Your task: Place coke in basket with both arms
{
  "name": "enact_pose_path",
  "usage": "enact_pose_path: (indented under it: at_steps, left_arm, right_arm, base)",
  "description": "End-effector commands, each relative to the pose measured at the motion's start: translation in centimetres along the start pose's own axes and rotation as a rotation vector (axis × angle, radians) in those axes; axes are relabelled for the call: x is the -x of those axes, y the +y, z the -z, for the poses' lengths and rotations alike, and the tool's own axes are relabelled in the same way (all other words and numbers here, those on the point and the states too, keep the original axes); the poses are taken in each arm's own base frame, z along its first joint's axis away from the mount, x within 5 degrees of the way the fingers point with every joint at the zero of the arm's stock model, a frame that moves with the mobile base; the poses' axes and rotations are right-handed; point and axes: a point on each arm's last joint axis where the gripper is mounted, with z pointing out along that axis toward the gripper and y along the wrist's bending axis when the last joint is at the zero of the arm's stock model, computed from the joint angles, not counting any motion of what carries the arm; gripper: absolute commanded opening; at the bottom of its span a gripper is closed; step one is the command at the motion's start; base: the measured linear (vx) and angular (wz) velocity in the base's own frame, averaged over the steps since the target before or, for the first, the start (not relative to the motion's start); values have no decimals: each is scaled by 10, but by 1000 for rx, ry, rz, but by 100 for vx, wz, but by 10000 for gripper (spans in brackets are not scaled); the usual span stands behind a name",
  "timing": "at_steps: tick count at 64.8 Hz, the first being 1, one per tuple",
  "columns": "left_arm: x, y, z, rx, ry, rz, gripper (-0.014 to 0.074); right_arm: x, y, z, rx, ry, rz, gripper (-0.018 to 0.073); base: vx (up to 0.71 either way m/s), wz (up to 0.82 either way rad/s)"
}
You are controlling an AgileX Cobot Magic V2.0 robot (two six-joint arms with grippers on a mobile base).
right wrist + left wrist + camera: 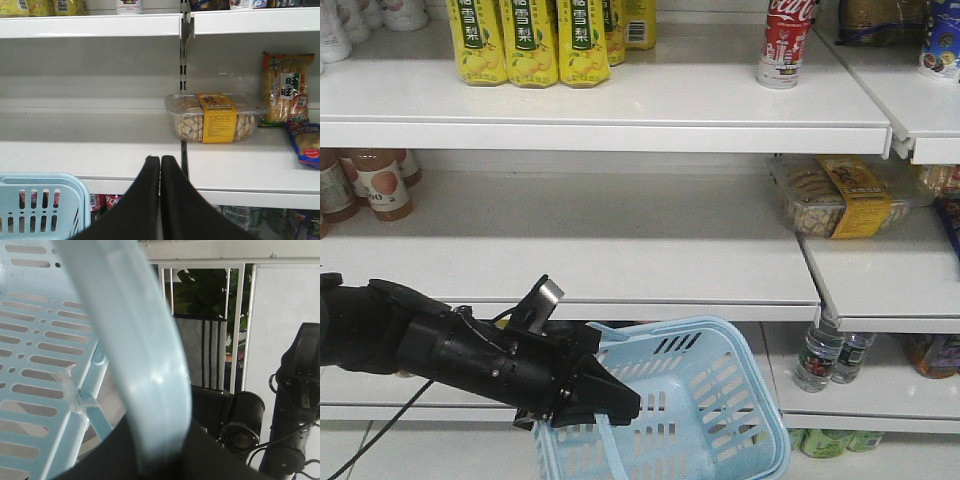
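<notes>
At lower left, we see the left gripper (620, 403) clamped on the handle (145, 380) of the tilted light-blue basket (740, 400). Well above and to its right, the coke (782, 40) stands on the top shelf (670, 100). Our right gripper (160, 160) is pressed together, empty.

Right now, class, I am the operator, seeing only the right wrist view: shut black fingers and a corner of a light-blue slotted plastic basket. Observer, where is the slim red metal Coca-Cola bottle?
Observer: The slim red metal Coca-Cola bottle stands upright on the top white shelf, right of the yellow bottles.
Operator: And on my left side?
Observer: The left gripper is shut on the folding blue handle of the light-blue plastic basket.
</notes>
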Motion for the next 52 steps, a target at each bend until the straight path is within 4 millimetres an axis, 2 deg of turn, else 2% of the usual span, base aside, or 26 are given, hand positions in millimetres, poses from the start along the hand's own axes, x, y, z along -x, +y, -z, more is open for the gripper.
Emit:
enact_pose_path:
  at_steps: [1, 52]
  left_arm:
    - [-3, -26, 7, -114, -2, -45, -6]
    - [-3, -26, 7, -114, -2, -45, -6]
  right_arm:
    - [5, 0, 1, 2, -78, 8, -10]
    - [5, 0, 1, 2, -78, 8, -10]
  base:
    - [6, 18]
    - [6, 4]
